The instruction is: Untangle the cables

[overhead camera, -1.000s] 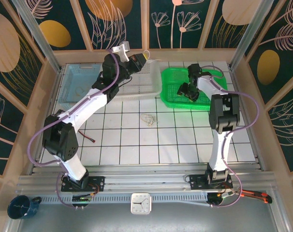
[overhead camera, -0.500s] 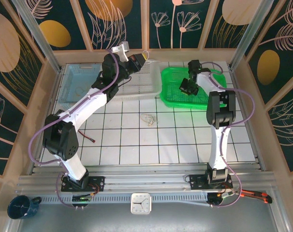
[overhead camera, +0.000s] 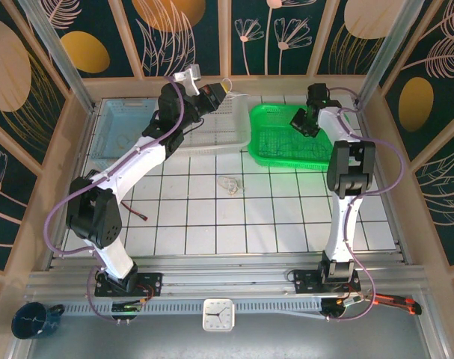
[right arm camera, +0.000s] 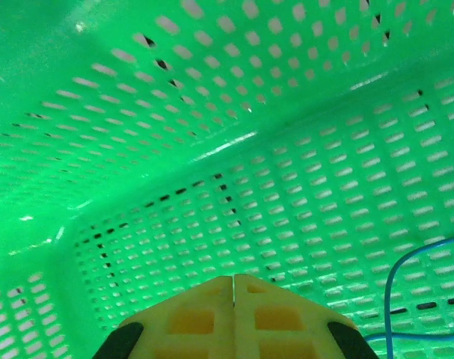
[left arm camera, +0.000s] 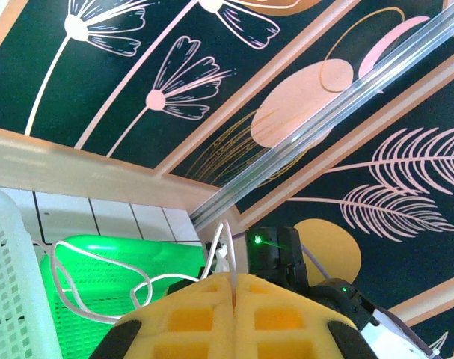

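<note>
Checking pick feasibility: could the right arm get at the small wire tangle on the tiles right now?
Probably yes. The cables lie in the open on bare tiles, nothing over them; the right gripper, shut above the green basket, must first open.

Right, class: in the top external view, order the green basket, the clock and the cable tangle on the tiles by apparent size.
1. green basket
2. clock
3. cable tangle, which looks only slightly smaller than the clock

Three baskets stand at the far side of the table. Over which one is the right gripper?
The green basket, the rightmost one: the right gripper hangs over it. The white basket and the pale blue basket lie further left.
</note>
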### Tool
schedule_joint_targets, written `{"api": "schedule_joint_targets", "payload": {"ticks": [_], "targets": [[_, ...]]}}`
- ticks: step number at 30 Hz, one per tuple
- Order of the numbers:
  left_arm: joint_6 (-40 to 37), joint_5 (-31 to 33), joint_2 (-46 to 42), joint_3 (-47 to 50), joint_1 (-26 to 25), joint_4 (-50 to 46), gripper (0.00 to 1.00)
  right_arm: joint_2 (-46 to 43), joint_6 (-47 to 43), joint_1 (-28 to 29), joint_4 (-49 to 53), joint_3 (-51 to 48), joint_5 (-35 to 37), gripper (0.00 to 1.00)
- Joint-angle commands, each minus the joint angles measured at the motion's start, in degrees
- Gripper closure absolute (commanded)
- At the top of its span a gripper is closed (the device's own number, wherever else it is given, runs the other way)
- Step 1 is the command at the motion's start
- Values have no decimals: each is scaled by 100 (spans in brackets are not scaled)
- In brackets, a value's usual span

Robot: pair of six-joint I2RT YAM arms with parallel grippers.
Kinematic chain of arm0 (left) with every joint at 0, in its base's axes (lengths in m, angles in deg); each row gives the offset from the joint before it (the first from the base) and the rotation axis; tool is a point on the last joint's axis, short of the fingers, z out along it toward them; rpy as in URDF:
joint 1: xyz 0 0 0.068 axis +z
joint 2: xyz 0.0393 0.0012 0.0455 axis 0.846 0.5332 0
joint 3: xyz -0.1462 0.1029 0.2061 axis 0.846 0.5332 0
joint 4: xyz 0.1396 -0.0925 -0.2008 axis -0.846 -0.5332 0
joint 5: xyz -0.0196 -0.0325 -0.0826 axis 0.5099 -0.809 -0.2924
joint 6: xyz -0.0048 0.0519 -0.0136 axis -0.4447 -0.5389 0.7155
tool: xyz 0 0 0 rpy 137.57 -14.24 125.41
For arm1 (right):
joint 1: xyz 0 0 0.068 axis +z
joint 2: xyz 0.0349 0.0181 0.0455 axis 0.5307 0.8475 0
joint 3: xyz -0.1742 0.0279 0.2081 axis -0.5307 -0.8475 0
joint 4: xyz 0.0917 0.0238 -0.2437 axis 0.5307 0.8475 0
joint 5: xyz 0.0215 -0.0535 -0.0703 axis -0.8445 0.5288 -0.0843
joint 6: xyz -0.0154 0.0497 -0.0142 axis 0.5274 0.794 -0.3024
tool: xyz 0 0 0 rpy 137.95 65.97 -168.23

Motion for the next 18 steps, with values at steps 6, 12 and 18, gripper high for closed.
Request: {"api": "schedule_joint_targets", "payload": {"ticks": [6,12,18], "targets": [[239,-15,-22,132,57,329,100,-788,282,-49,-821,104,-480,100],[284,29,-39,164,57,376,100,-982,374,-69,-1007,106,-502,100],[318,4,-40,202,57,402,100,-1004,376,-66,-1218,-263,-476,100]]}}
